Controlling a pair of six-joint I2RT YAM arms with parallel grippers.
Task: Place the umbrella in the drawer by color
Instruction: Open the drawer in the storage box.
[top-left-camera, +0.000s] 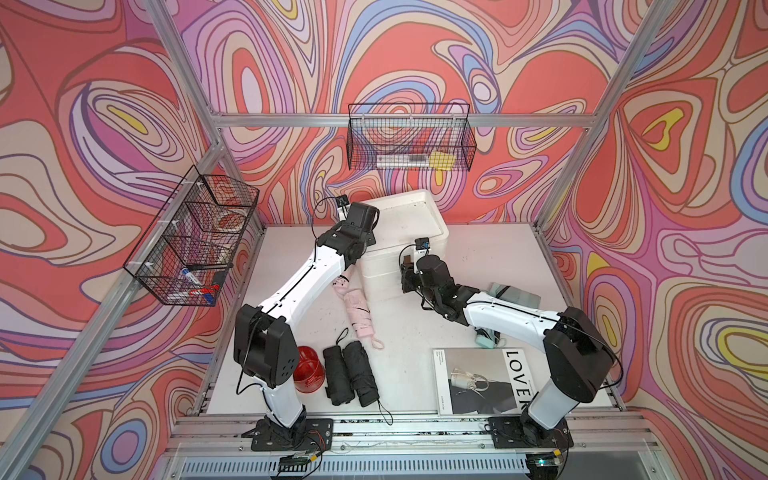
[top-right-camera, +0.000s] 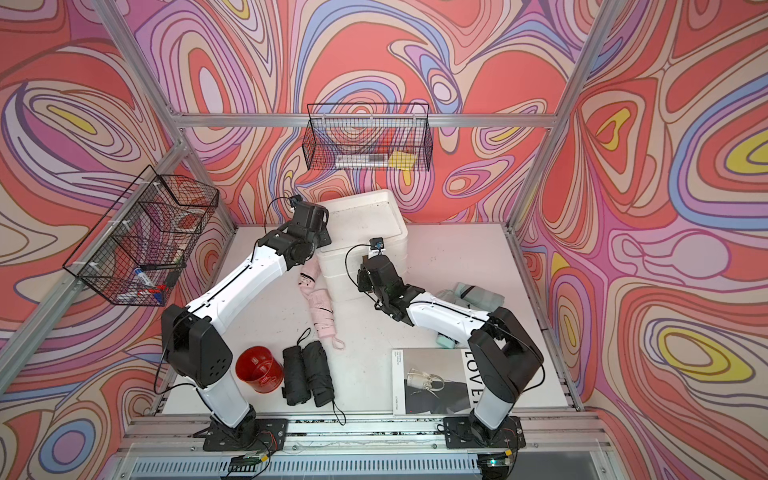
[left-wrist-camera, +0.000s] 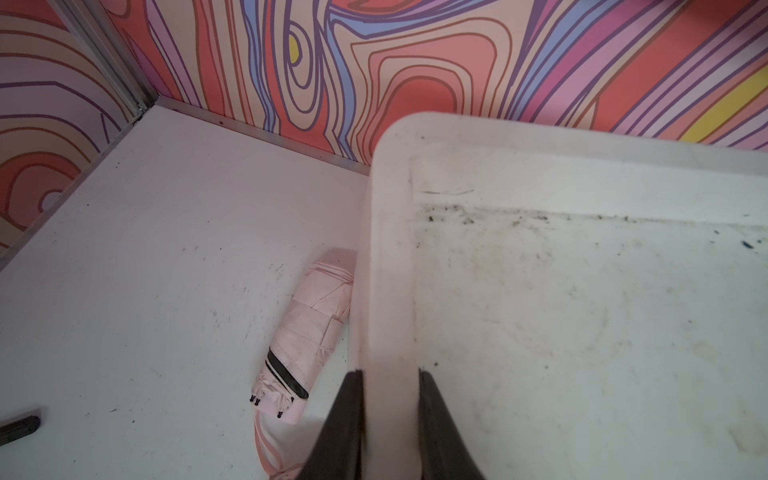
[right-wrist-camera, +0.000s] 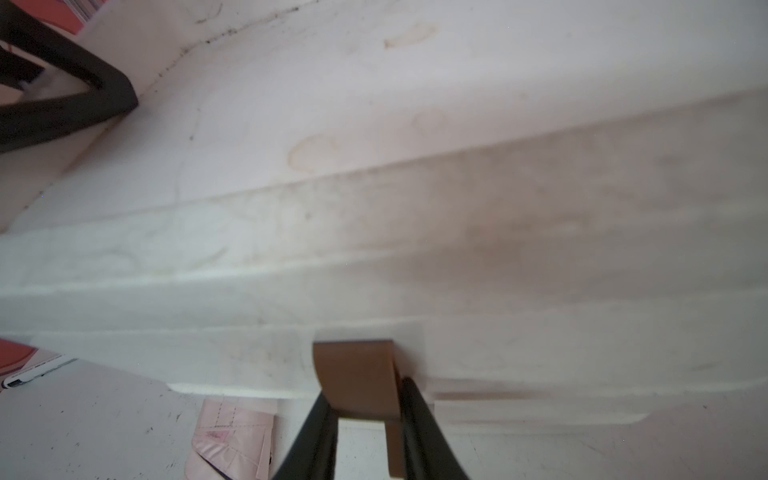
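Top views overlook everything; wrist cameras closely face the drawer (left-wrist-camera: 388, 249).

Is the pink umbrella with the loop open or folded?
Folded. The pink umbrella lies as a narrow closed bundle on the table, canopy not spread.

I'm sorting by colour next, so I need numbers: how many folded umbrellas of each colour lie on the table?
Pink umbrellas: 2
Black umbrellas: 2
Mint umbrellas: at least 1, partly hidden under the right arm
Total: at least 5

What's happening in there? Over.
Left end effector clamped on white drawer unit rim. Right end effector part open around brown tab. Pink umbrella lies by drawer front, possibly in the way.
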